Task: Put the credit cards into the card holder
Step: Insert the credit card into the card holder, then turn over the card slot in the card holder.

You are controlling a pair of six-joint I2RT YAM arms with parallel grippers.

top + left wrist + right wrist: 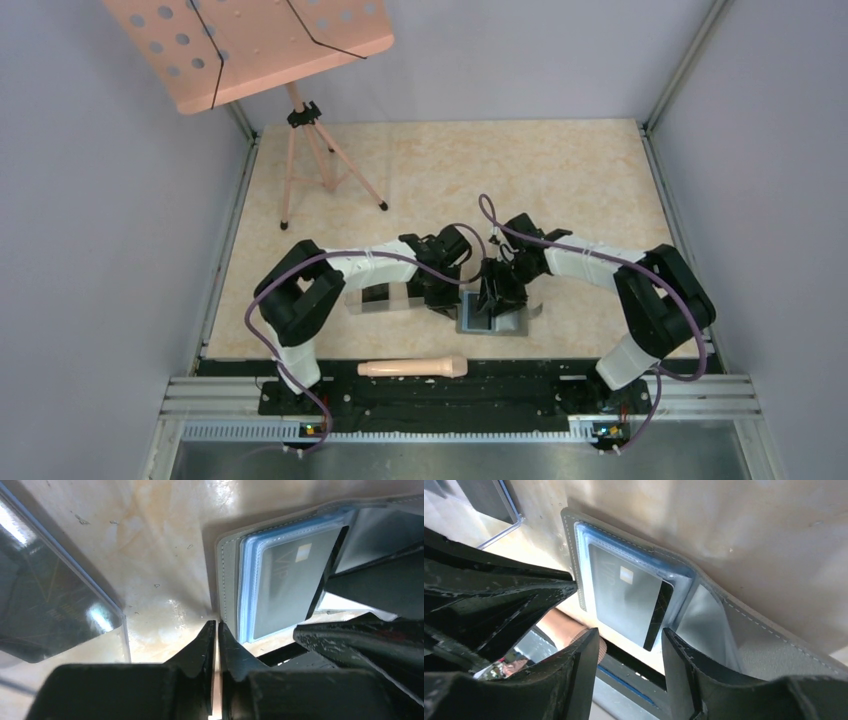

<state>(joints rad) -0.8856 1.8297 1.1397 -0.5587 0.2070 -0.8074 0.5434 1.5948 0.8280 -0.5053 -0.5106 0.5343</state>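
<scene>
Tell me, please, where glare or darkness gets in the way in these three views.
Left wrist: bright glare on the table and the clear box, though the card reads clearly. Right wrist: the card holder is sharp, the right gripper dark. Top external: even light, soft shadows.

Music stand [250, 45], clear box [381, 299]
</scene>
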